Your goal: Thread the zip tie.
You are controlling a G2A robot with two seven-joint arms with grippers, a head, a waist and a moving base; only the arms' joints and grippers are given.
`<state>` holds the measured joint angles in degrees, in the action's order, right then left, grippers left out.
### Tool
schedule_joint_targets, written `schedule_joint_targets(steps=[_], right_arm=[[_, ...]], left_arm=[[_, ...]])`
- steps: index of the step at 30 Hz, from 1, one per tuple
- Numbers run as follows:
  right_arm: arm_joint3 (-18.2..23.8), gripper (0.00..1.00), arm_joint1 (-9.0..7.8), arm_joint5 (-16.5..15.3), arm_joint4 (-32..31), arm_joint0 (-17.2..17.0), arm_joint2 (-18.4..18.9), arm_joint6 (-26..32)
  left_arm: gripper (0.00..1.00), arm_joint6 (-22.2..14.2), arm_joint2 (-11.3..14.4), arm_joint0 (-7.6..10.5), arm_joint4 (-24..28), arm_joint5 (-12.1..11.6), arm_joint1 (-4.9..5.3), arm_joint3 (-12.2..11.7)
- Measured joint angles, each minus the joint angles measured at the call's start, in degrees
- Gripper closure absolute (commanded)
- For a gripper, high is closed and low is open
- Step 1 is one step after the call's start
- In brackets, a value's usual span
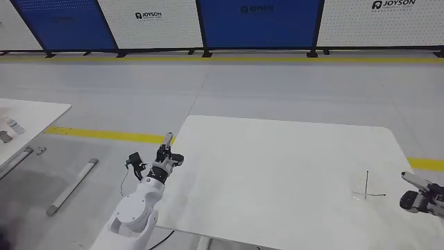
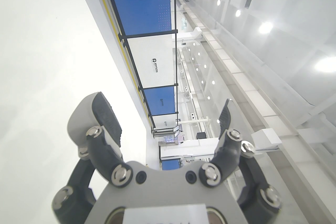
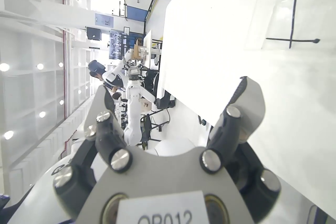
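Two thin black zip ties [image 1: 366, 193] lie crossed on the white table [image 1: 277, 173] near its right end, on what looks like a clear plastic sheet [image 3: 275, 15]. In the right wrist view one zip tie [image 3: 294, 9] crosses a second zip tie [image 3: 302, 40] near its end. My right gripper [image 1: 411, 180] hovers just off the table's right edge, a short way from the ties, open and empty [image 3: 173, 93]. At the table's left edge my left gripper [image 1: 167, 143] is open with nothing between its fingers [image 2: 165, 112].
A second white table [image 1: 28, 121] with small items stands at the far left. A grey bar [image 1: 73, 184] lies on the floor beside it. Blue and white pegboard panels [image 1: 257, 10] line the back, past a yellow floor line [image 1: 104, 135].
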<state>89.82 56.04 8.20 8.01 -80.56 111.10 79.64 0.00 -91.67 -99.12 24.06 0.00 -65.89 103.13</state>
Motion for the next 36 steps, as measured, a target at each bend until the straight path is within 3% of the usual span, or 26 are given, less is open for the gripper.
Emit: schedule_joint_targets(steps=[4,11,15,31,36], right_arm=[[-2.4,0.00,-0.53,-1.2,-2.0,2.0,-0.3,-0.3],[-12.2,0.00,-1.79,5.3,-10.4,9.6,-4.8,-3.6],[-16.1,0.00,-2.39,7.1,-15.2,13.7,-9.4,0.0],[-16.2,0.00,-2.38,6.9,-13.7,14.0,-9.7,-0.1],[-13.2,0.00,-2.49,4.2,-15.6,14.2,-13.3,-0.4]], left_arm=[[0.00,0.0,0.0,0.00,0.0,0.0,0.00,0.0],[0.00,0.0,0.0,0.00,0.0,0.0,0.00,0.0],[0.00,0.0,0.0,0.00,0.0,0.0,0.00,0.0],[0.00,0.0,0.0,0.00,0.0,0.0,0.00,0.0],[0.00,0.0,0.0,0.00,0.0,0.0,0.00,0.0]])
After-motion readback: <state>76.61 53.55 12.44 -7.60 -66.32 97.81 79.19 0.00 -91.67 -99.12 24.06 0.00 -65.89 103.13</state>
